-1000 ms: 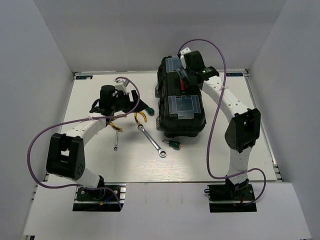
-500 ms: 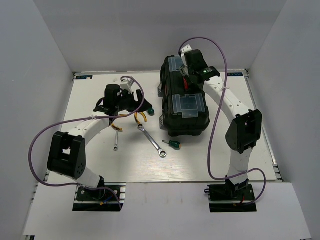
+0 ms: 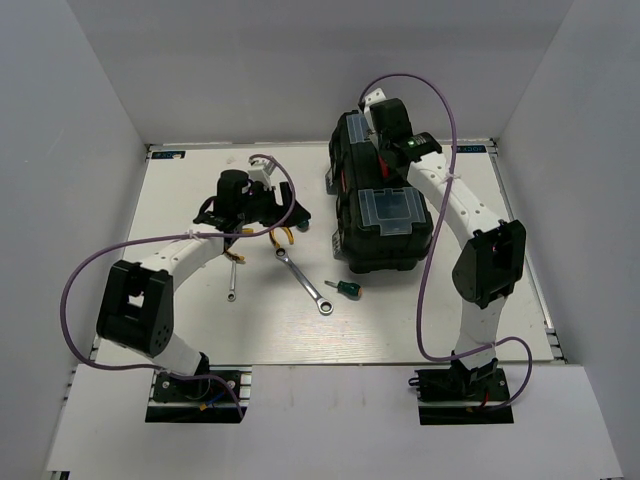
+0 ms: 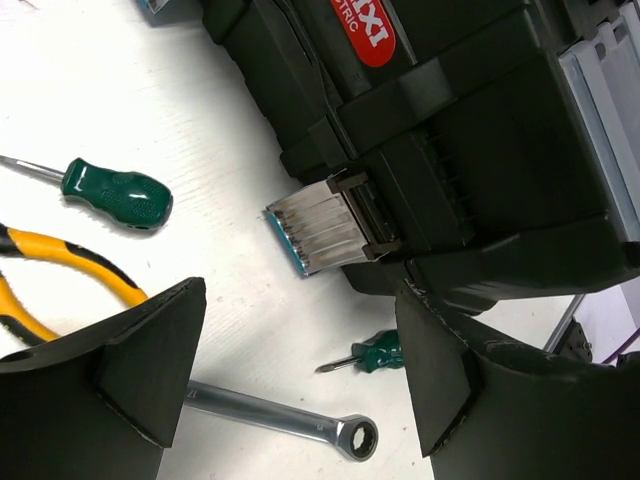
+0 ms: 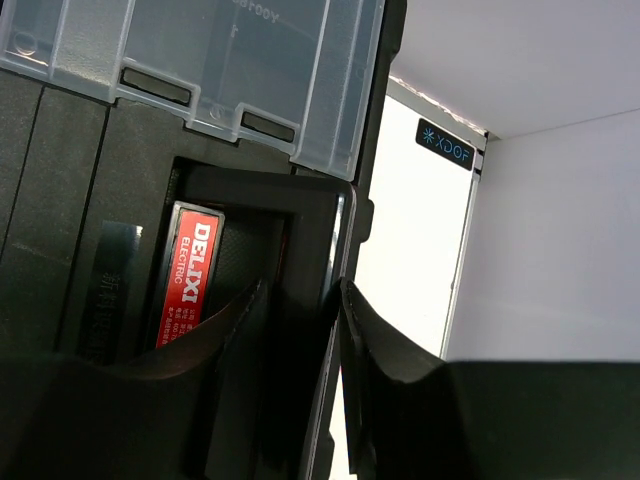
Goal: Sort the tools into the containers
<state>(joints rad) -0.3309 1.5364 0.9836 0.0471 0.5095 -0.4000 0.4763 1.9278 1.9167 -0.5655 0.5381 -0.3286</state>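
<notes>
From above, my right gripper sits on the lid of the toolbox. My left gripper hovers just left of the box, over the pliers.

Left wrist: jaws spread wide, the toolbox latch straight ahead, the ratchet wrench lying below between the fingers.

Right wrist: my fingers pinch the toolbox handle tight.

"DELIXI ELECTRIC" on the red label of the toolbox — "XDOF" on a dark sticker

End effector tight around toolbox handle
</notes>
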